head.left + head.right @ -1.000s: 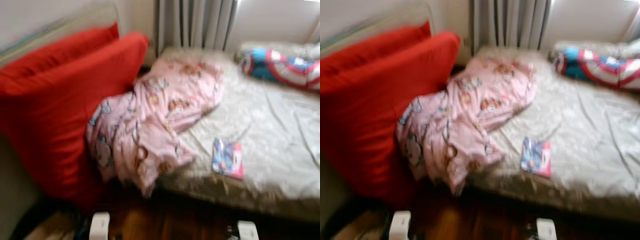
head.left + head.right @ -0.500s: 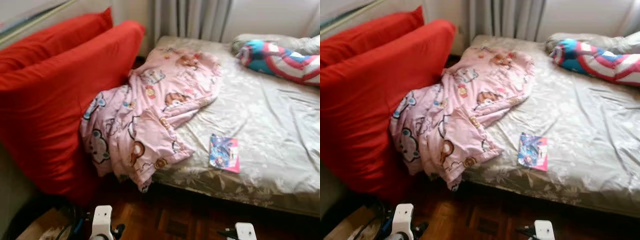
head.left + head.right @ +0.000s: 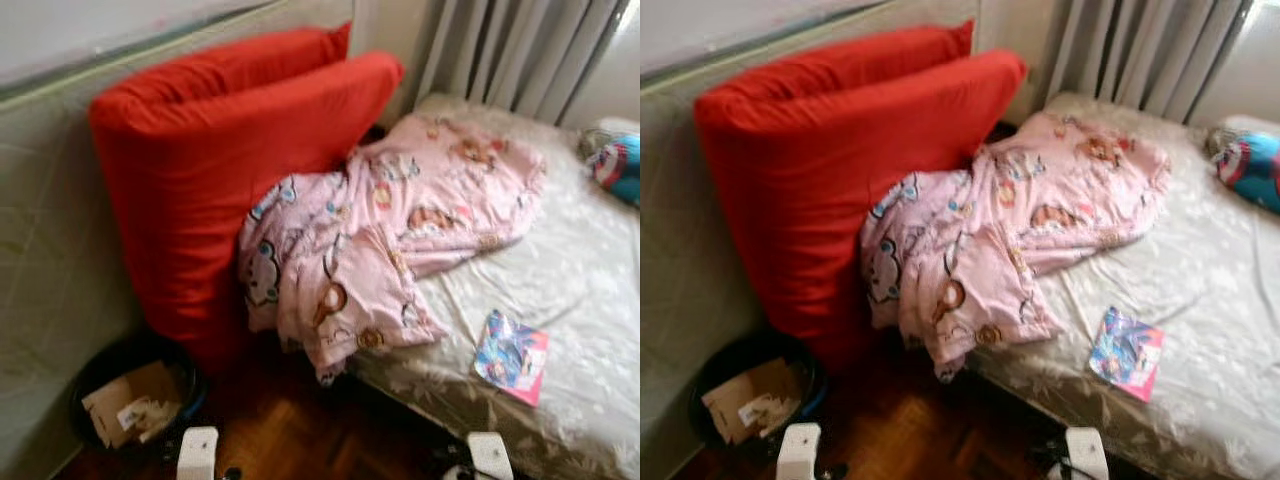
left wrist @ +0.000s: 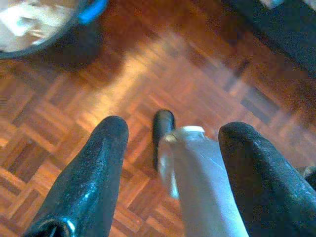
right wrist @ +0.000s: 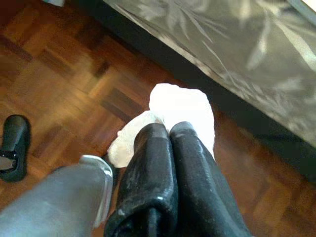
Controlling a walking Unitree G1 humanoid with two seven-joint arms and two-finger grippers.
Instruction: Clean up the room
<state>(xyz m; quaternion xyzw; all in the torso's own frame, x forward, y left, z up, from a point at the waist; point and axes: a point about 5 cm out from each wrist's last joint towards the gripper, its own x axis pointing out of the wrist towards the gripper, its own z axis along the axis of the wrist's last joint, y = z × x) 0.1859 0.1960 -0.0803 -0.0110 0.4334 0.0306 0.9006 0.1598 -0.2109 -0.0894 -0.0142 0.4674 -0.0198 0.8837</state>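
My right gripper (image 5: 167,129) hangs low over the wood floor beside the bed's edge, shut on a white crumpled wad (image 5: 183,104) that bulges out past its fingertips. My left gripper (image 4: 177,126) is open and holds nothing; it hangs over the parquet, with my own leg and black foot seen between its fingers. A round black bin (image 3: 130,398) holding cardboard and paper scraps stands on the floor at the lower left, against the wall, and its blue-edged rim (image 4: 47,29) lies a short way from the left gripper.
One big red folded cushion leans on the wall beside the bin. A pink cartoon blanket (image 3: 400,230) spills off the bed (image 3: 600,300) toward the floor. A colourful booklet (image 3: 512,357) lies near the bed's front edge. Grey curtains (image 3: 520,50) hang behind.
The camera has turned left: cushion, blanket and booklet have slid right in the picture, and the black bin has come into view. Nothing on the bed has moved.
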